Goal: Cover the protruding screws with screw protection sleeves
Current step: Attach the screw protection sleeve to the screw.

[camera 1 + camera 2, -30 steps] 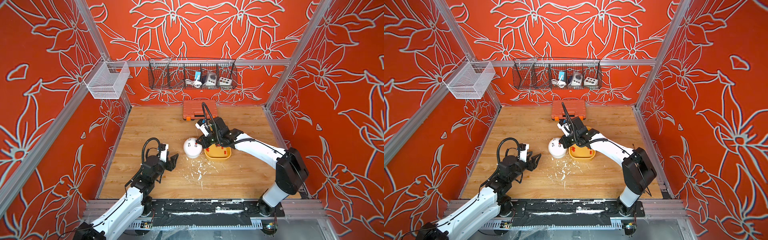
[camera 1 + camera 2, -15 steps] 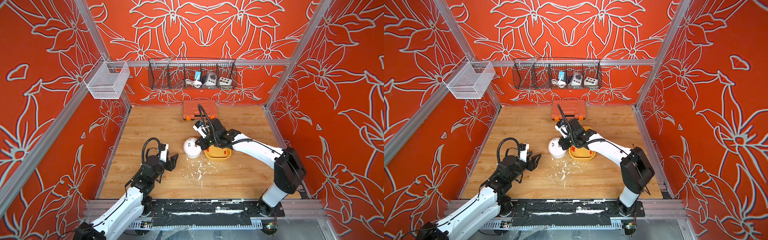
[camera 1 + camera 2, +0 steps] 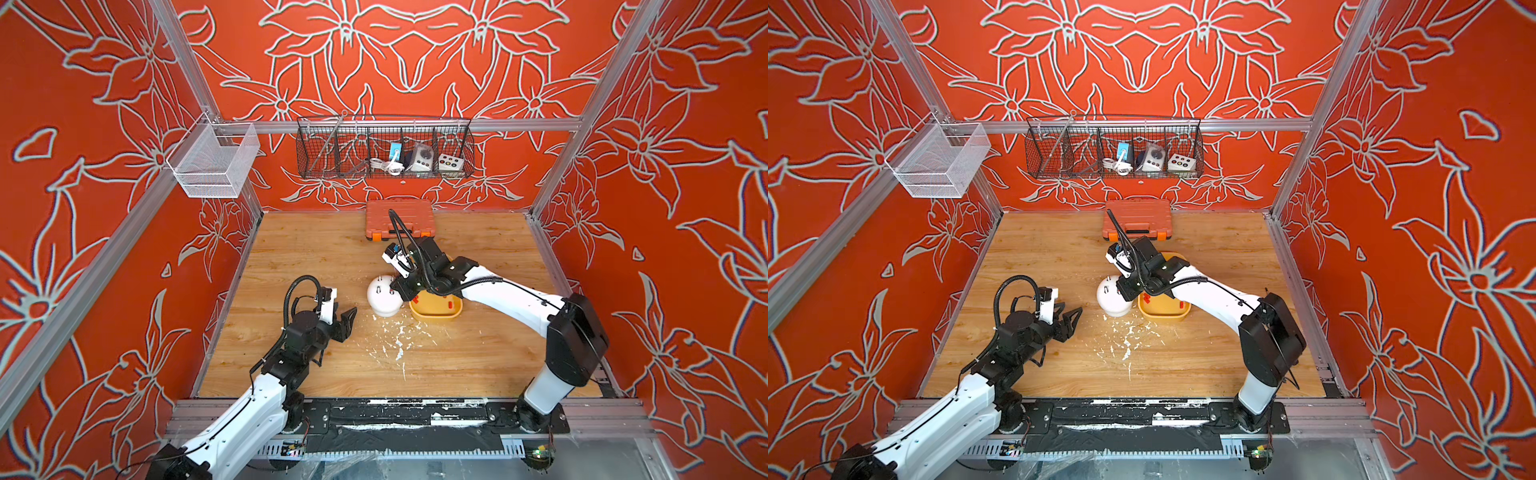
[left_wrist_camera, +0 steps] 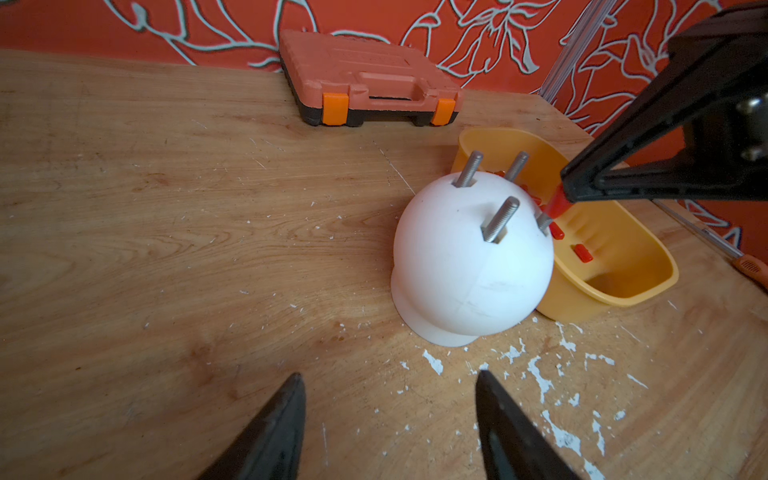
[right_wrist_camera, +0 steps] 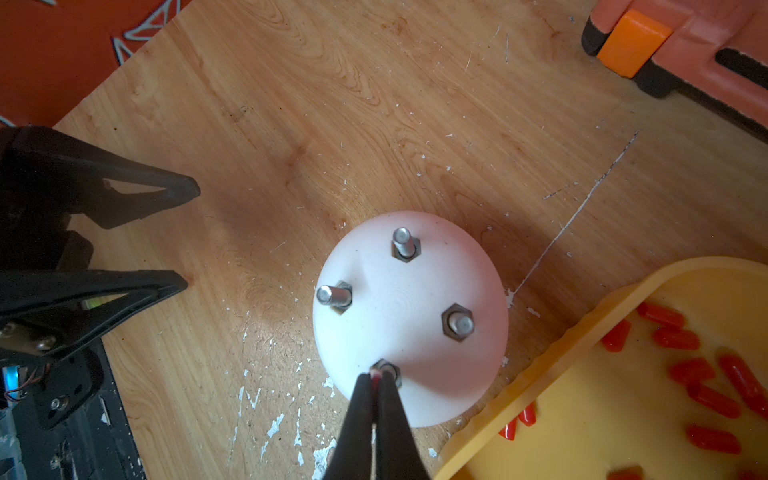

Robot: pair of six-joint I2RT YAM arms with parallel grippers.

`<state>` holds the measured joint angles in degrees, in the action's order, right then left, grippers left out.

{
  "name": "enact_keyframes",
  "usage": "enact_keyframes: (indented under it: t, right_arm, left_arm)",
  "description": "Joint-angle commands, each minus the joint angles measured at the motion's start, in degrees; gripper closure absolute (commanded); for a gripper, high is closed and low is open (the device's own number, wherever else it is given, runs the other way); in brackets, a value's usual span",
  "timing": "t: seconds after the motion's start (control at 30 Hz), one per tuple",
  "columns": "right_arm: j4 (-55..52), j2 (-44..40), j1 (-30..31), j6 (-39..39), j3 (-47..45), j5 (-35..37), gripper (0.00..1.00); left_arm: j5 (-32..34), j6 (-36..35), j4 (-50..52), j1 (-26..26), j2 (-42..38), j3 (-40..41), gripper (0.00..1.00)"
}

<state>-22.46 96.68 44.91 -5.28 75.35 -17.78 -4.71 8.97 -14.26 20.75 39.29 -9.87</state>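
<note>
Having left the yellow tray [image 4: 582, 305], the right gripper [image 5: 376, 376] is pinching a red sleeve [image 4: 557, 203] and holding it right over the tray-side screw [image 4: 542, 220] of the white dome [image 4: 469, 270], so the first capping is beginning; the left gripper [image 4: 388, 376] is idling open nearby

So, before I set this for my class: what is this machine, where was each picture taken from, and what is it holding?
Two robot arms work at a wooden table. Two pictures look down from overhead; the other two come from cameras on the arms' wrists. On the table stand a white dome with metal screws, a yellow tray of small red sleeves and an orange case. The right tool is shut on one red sleeve, at a screw. The left tool is open and empty.
</note>
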Motion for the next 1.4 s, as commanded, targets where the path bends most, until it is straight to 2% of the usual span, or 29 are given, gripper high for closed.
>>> enact_keyframes:
  t: [0.0, 0.1, 0.27, 0.37, 0.5, 0.7, 1.37]
  right_arm:
    - [-2.8, 0.4, 0.5, 1.4, 0.7, 1.2, 0.9]
    - [-1.8, -1.1, 0.4, 0.2, 1.0, 0.4, 0.7]
    - [0.3, -3.5, -1.6, -4.6, 1.8, -3.4, 0.54]
    - [1.7, -3.5, -4.1, -9.0, 1.8, -9.4, 0.52]
    - [3.0, -1.8, -7.1, -14.3, 1.2, -13.9, 0.51]
    - [2.2, 1.9, -7.5, -15.6, 2.2, -17.8, 0.5]
    - [2.9, 6.1, -7.7, -17.5, -0.5, -15.0, 0.53]
  left_arm:
    - [0.4, -0.4, -1.5, 0.3, 0.1, -0.9, 0.37]
    - [0.5, -0.4, -1.5, 0.3, 0.1, -0.8, 0.37]
    - [0.6, -0.4, -1.5, 0.2, -0.1, -0.9, 0.37]
    - [0.5, -0.4, -1.5, 0.3, -0.2, -0.7, 0.37]
    - [0.5, -0.4, -1.4, 0.3, -0.4, -0.8, 0.37]
    - [0.7, -0.4, -1.4, 0.2, -0.6, -0.6, 0.36]
    - [0.8, -0.3, -1.3, 0.3, -0.7, -0.6, 0.36]
